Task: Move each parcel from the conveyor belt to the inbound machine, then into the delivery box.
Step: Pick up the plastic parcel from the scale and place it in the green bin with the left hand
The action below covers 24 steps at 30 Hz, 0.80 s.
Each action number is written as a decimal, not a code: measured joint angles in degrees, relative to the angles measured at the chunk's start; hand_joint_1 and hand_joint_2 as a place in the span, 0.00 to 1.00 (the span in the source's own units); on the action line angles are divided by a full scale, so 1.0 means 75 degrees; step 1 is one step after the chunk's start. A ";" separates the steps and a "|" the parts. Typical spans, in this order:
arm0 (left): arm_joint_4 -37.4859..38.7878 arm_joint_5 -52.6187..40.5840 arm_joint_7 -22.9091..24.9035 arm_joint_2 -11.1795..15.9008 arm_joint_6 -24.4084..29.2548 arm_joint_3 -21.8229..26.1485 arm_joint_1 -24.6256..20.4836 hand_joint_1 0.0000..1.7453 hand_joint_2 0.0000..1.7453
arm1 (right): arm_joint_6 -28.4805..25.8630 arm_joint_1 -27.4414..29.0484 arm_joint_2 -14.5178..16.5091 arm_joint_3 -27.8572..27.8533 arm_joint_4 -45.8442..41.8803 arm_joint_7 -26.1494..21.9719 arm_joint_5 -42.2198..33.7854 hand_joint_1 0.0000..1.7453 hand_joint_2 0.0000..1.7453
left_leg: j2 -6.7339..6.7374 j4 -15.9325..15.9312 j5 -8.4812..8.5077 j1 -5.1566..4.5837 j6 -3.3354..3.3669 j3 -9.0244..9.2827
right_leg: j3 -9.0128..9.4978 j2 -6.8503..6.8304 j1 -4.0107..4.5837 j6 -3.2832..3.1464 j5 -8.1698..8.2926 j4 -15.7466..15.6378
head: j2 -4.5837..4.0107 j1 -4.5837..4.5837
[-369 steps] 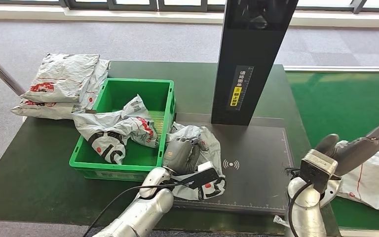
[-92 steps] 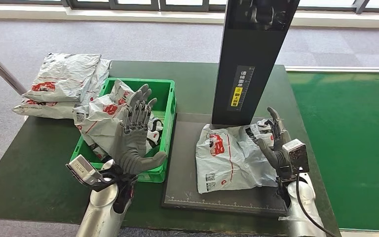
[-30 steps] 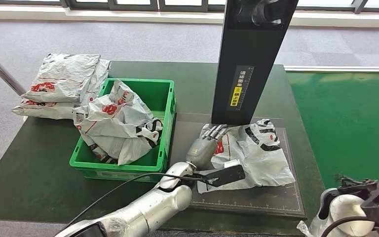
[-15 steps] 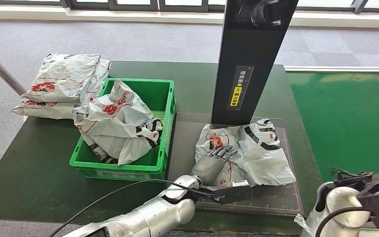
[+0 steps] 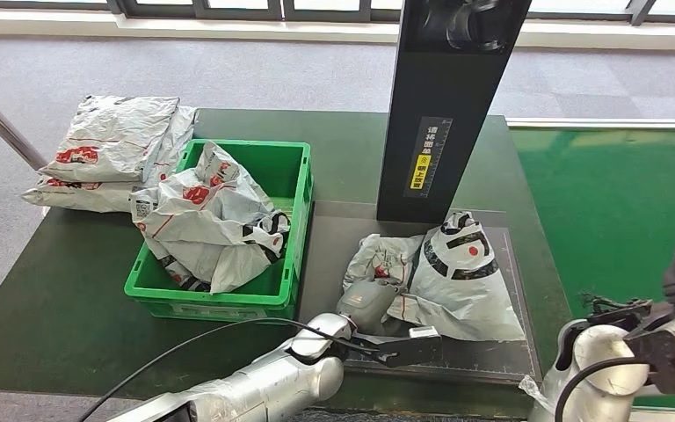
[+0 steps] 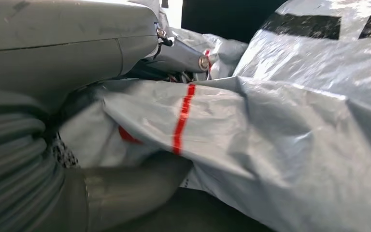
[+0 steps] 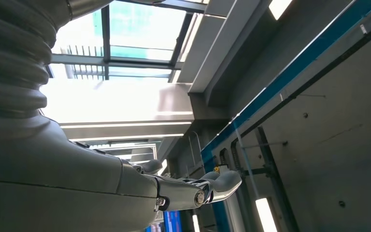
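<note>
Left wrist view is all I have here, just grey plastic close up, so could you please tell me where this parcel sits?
Observer: The parcel lies on the dark scanner pad, in front of the black tower.
Operator: Thank you. Is the left hand gripping it?
Observer: The left hand is closed on the parcel's bunched near-left edge.
Operator: Where is the box from there?
Observer: The green box stands just left of the pad, with other parcels already in it.
Operator: And the right hand?
Observer: The right hand is raised, empty, fingers extended toward the ceiling.
</note>
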 joint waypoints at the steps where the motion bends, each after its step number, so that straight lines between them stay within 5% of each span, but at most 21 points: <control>1: 0.0015 0.0004 0.0010 0.0000 0.0025 -0.0025 -0.0011 1.00 1.00 | 0.0000 -0.0014 0.0004 0.0000 0.0012 0.0000 0.0000 0.00 1.00 | 0.0000 0.0000 0.0000 0.0000 0.0000 0.0001 | 0.0000 0.0000 0.0000 0.0000 0.0000 0.0000 | 0.0001 0.0000; 8: 0.0071 0.0006 0.0063 -0.0001 0.0177 -0.0130 -0.0047 1.00 1.00 | 0.0000 -0.0038 0.0012 0.0000 0.0054 0.0000 0.0006 0.00 1.00 | 0.0000 0.0000 0.0000 0.0000 0.0000 0.0001 | 0.0001 0.0000 0.0000 0.0000 0.0000 0.0000 | 0.0000 0.0000; 12: 0.0166 -0.0255 0.0196 0.0001 0.1175 -0.0234 -0.0070 1.00 1.00 | 0.0000 -0.0048 0.0016 0.0000 0.0095 0.0000 0.0037 0.00 1.00 | 0.0000 0.0000 0.0001 0.0000 0.0000 0.0001 | -0.0001 0.0000 0.0000 0.0000 0.0000 0.0000 | 0.0000 0.0000; 14: 0.0074 -0.1325 0.0178 0.0012 0.1661 -0.0005 -0.0030 1.00 1.00 | 0.0000 -0.0045 0.0016 0.0000 0.0095 0.0000 0.0057 0.00 1.00 | -0.0002 0.0000 0.0003 0.0000 0.0002 0.0001 | -0.0002 -0.0002 0.0000 0.0000 0.0000 0.0000 | 0.0001 0.0000; 19: -0.1620 -0.6076 -0.0628 0.0036 0.1880 0.2566 0.0711 1.00 1.00 | -0.0001 -0.0033 0.0014 0.0000 0.0095 0.0000 0.0091 0.00 1.00 | 0.0016 0.0000 0.0003 -0.0001 0.0004 0.0000 | -0.0009 0.0017 -0.0002 -0.0001 0.0001 0.0001 | 0.0000 0.0000; 24: -0.4038 -0.5991 -0.1628 0.0046 0.1897 0.4989 0.1538 1.00 1.00 | -0.0003 0.0010 0.0013 -0.0092 0.0075 -0.0001 0.0138 0.00 1.00 | 0.0043 0.0000 -0.0002 0.0000 0.0000 0.0002 | -0.0020 0.0040 0.0002 -0.0002 0.0002 0.0002 | 0.0001 -0.0001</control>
